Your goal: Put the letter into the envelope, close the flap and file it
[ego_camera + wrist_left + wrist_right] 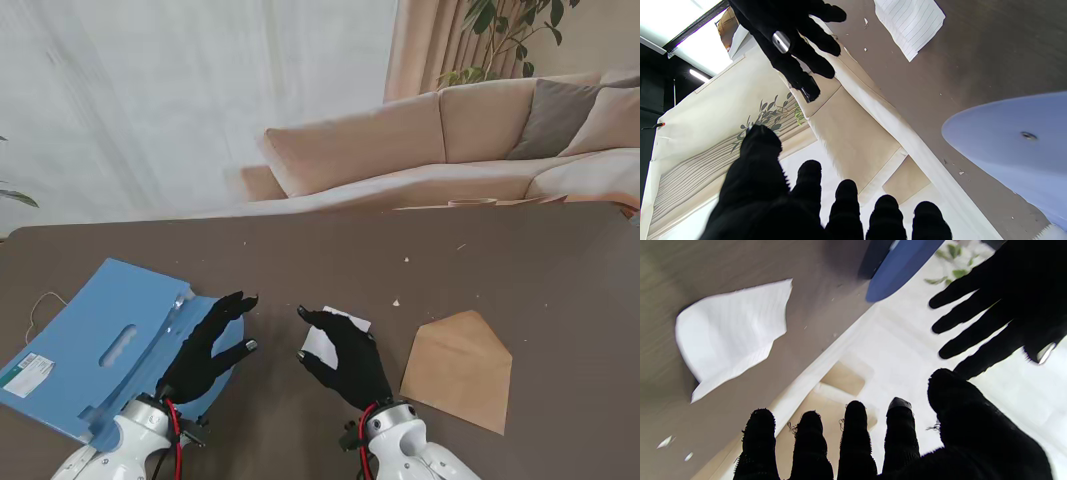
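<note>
The white lined letter [320, 345] lies on the brown table, partly under my right hand [350, 362]. In the right wrist view the letter [733, 330] rests flat, apart from my spread fingers [855, 436], so that hand is open above it. The tan envelope [458, 368] lies to its right with its pointed flap open. A blue file folder [100, 340] lies at the left. My left hand [205, 350] hovers open over the folder's right edge. The left wrist view shows the letter [910, 23] and the right hand [790, 36] above it.
A string lies on the table [400, 260] by the folder's far left corner [40, 305]. Small paper scraps [396, 302] dot the surface. A beige sofa [420, 150] stands beyond the far edge. The folder carries a white label [27, 372].
</note>
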Controlling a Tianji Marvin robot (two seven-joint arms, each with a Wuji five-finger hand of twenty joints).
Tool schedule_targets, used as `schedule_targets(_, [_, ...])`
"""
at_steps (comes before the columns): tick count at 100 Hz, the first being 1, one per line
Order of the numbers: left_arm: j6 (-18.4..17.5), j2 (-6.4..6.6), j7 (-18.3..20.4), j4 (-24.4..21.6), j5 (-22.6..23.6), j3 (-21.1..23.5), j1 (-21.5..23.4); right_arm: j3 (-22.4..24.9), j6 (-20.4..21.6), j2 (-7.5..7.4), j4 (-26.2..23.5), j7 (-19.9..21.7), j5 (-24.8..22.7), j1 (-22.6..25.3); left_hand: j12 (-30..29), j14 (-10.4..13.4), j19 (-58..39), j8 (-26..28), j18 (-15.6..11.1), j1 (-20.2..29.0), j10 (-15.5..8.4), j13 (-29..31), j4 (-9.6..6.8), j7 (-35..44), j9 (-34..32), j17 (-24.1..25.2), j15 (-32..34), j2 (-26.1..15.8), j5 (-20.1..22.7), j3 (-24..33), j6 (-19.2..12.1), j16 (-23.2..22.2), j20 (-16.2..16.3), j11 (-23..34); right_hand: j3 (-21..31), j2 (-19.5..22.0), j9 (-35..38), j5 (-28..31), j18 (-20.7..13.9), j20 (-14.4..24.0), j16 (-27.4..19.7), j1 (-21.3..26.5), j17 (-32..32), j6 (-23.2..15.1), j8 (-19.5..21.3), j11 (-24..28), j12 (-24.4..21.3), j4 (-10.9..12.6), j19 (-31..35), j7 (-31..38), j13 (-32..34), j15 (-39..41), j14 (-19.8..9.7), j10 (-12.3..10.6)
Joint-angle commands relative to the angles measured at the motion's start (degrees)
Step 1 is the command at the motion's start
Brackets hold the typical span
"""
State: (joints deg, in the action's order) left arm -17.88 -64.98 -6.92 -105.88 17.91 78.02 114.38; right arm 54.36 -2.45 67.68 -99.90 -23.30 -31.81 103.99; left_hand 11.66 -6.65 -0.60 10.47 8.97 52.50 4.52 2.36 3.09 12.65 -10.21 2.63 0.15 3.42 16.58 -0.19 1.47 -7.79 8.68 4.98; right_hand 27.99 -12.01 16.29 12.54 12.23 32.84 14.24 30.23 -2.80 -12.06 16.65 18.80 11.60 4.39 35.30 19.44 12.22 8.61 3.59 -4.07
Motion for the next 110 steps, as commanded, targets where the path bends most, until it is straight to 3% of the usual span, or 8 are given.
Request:
schedule_targets(1, [0.0, -0.25, 1.3, -0.5, -0.4, 0.1, 0.5, 2.1, -2.1, 0.04, -3.4, 0.8, -1.6, 2.5, -0.6, 2.4, 1.0, -0.4, -2.6, 1.1, -1.6, -1.0, -0.78, 0.6, 1.5, 0.0, -0.8, -2.2, -1.1, -0.5, -1.0, 0.9, -1.1, -0.4, 1.3, -0.8, 0.9, 1.2, -0.6, 1.0, -0.5, 1.5, 0.5, 0.6, 1.2, 0.9, 0.6, 3.6, 1.4, 1.7, 1.2, 1.0, -2.2, -0.4])
schedule_targets(11, [0.0, -0.2, 1.8, -0.5, -0.8, 0.4, 0.4, 7.1, -6.2, -0.77, -8.4, 1.6, -5.9, 6.1, -0.6, 2.4, 1.0, -0.3, -2.5, 1.3, -1.3, -1.0, -0.8, 0.7, 1.5, 0.0, -0.8, -2.2, -0.9, -0.5, -0.9, 0.8, -1.1, -0.3, 3.2, -1.9, 1.4, 1.7, -0.3, 1.4, 0.0, 0.5, 1.3, 1.5, 1.4, 1.9, 1.1, 5.2, 3.1, 2.9, 2.1, 2.3, -1.9, 0.1])
schedule_targets(30, [-0.2, -0.3, 1.7, -0.3, -1.5, 1.0, 0.2, 17.7, -12.0, -2.03, -15.0, 7.3, -11.5, 11.5, -0.3, 2.5, 0.9, -0.3, -2.5, 1.5, -1.1, -0.9, -0.8, 0.8, 1.4, 0.0, -0.7, -2.1, -0.8, -0.5, -0.8, 0.4, -1.0, 0.3, 7.3, -4.3, 2.3, 3.1, 0.1, 1.9, 2.0, -1.9, 2.3, 3.0, 1.9, 5.2, 2.6, 2.1, 6.7, 4.9, 3.6, 5.4, -0.7, 1.2])
schedule_targets(43, [-0.7, -0.32, 1.7, -0.5, -1.7, 1.2, 0.3, 24.0, -15.0, -2.77, -16.3, 12.0, -15.1, 13.1, -0.2, 2.4, 0.9, -0.2, -2.4, 1.6, -1.1, -0.9, -0.8, 0.9, 1.3, 0.0, -0.6, -2.2, -0.5, -0.5, -0.9, 0.2, -1.0, 0.4, 9.8, -5.8, 0.7, 3.2, 0.5, 4.2, 7.2, -3.0, 3.8, 4.3, 3.9, 11.7, 6.4, 0.7, 12.9, 6.8, 4.0, 13.4, 1.3, 2.9])
schedule_targets(52, [-1.1, -0.3, 1.7, -0.6, -1.7, 1.2, 0.4, 27.7, -16.4, -3.04, -15.8, 14.2, -16.6, 13.4, -0.1, 2.4, 0.9, -0.1, -2.4, 1.7, -1.0, -0.9, -0.82, 1.0, 1.2, -0.1, -0.5, -2.1, -0.3, -0.5, -0.8, -0.1, -0.9, 0.6, 11.1, -6.6, -0.3, 3.1, 0.5, 5.0, 9.2, -3.2, 4.2, 5.4, 5.6, 15.0, 9.0, 0.5, 15.5, 7.9, 3.8, 17.2, 1.4, 3.3])
schedule_targets(75, [-1.6, -0.31, 1.4, -0.4, -1.2, 1.0, 0.3, 34.6, -18.6, -3.72, -12.7, 20.0, -18.5, 12.9, 0.0, 2.4, 0.8, -0.1, -2.3, 1.9, -0.9, -0.9, -0.83, 1.1, 1.1, 0.0, -0.5, -2.1, 0.0, -0.5, -0.8, -0.7, -0.7, 0.9, 12.7, -7.2, -1.0, 2.2, 0.6, 4.7, 8.7, -3.4, 3.9, 5.5, 6.5, 14.8, 9.0, 0.5, 16.3, 8.1, 3.2, 17.1, 1.3, 3.0])
schedule_targets(110, [-1.5, -0.22, 1.4, -0.5, -0.7, 0.1, 0.2, 37.1, -20.5, -4.75, -4.2, 25.8, -18.0, 8.7, 0.0, 2.5, 0.8, 0.0, -2.4, 2.2, -0.9, -0.8, -0.86, 1.2, 1.0, 0.0, -0.4, -2.2, 0.4, -0.5, -1.0, -1.2, -0.4, 1.2, 13.8, -7.5, -1.8, 0.6, 0.5, 3.9, 7.2, -4.4, 3.7, 5.4, 6.5, 13.7, 7.9, 0.0, 16.5, 7.2, 3.0, 15.5, 1.1, 2.9])
